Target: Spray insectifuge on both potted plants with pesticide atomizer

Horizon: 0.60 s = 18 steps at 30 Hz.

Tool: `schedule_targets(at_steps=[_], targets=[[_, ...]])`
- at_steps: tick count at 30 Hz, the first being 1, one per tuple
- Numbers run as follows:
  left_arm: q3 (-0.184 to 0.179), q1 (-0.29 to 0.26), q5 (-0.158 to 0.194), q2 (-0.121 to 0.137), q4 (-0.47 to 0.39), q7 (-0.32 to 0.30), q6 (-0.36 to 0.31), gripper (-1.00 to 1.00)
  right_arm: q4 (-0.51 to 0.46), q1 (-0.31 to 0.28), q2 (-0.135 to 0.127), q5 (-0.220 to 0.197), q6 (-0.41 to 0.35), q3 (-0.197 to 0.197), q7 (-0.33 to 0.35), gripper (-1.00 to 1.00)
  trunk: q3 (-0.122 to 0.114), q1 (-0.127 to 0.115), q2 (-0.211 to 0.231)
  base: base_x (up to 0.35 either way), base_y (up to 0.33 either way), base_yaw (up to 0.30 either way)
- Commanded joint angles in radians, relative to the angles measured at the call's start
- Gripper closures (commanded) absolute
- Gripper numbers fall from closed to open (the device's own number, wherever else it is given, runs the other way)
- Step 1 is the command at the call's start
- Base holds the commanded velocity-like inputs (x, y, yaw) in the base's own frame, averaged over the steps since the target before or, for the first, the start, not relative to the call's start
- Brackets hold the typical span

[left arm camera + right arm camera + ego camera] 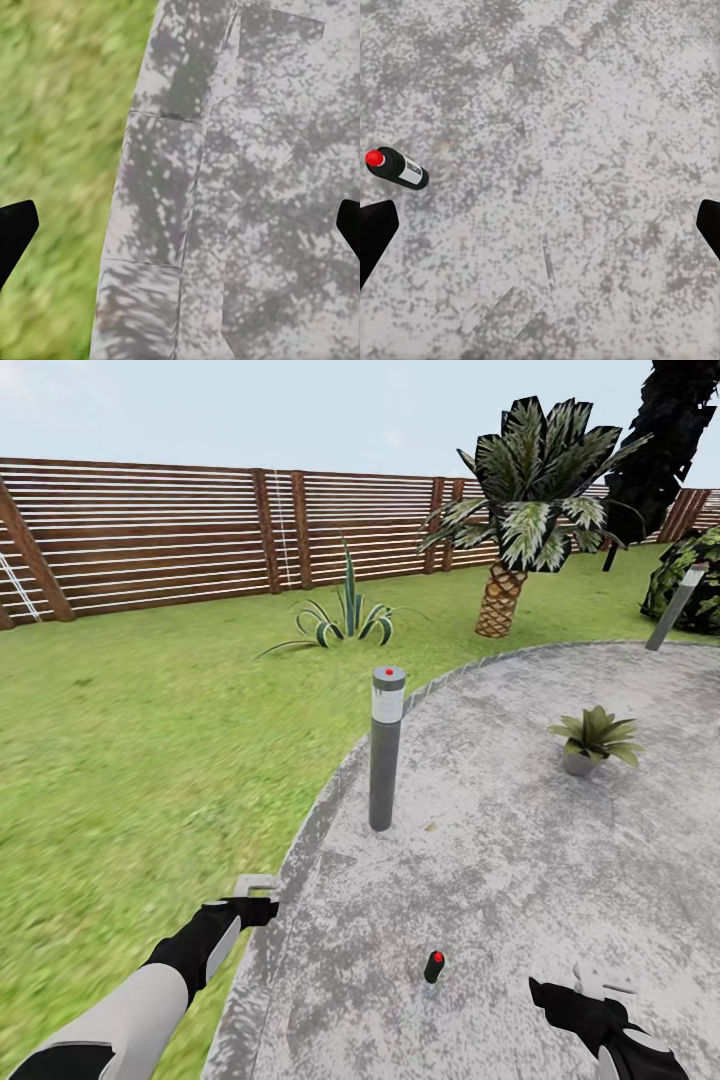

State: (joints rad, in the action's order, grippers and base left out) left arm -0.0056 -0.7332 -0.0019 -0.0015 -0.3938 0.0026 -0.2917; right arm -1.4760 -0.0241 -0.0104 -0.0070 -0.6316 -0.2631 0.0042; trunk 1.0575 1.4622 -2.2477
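Bottle [434, 966] sits on the grey paving [520, 860], between my two grippers and nearer the right one, well short of either. My right gripper [598, 982] hangs above the stone with its fingers spread wide and empty; on the right wrist camera the bottle [396, 167] lies off beyond one fingertip [373, 232], outside the gap, not between the tips. My left gripper [256, 888] hovers at the edge where paving meets grass [130, 760], fingers also parted, holding nothing.

Risk as I see it: if I drop the right hand straight down, the fingers close on bare stone, or one tip clips the bottle and knocks it rolling. It's small and round, so a glancing touch would likely send it away. I need to shift across first. The grey lamp post [384, 750] stands ahead too; a careless reach could catch it.

Head camera gives me one potted plant [595, 740] further out on the paving, plus fence and palm. Right wrist camera gives what the head can't: the bottle's white label, red end, and its offset from my fingertips.
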Motion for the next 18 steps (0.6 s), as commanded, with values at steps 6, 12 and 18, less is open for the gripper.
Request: schedule_targets(at_steps=[6,12,18], targets=[[-0.001,0.000,-0.001,0.000,-0.002,0.000,-0.007,-1.00,-0.002,0.000,0.000,-0.001,-0.005,-0.002,0.001,-1.00,0.001,0.000,0.000,0.000,0.002,-0.002],[0.001,-0.001,-0.001,0.000,-0.002,0.001,-0.012,-1.00,-0.001,0.000,0.000,-0.001,-0.005,-0.014,0.001,-1.00,0.004,0.000,0.000,0.000,0.000,-0.066],[0.004,-0.003,0.006,0.000,-0.002,0.001,-0.082,-1.00,-0.001,0.000,0.000,-0.002,-0.006,-0.114,0.002,-1.00,0.011,0.000,0.000,0.000,0.000,-0.155]])
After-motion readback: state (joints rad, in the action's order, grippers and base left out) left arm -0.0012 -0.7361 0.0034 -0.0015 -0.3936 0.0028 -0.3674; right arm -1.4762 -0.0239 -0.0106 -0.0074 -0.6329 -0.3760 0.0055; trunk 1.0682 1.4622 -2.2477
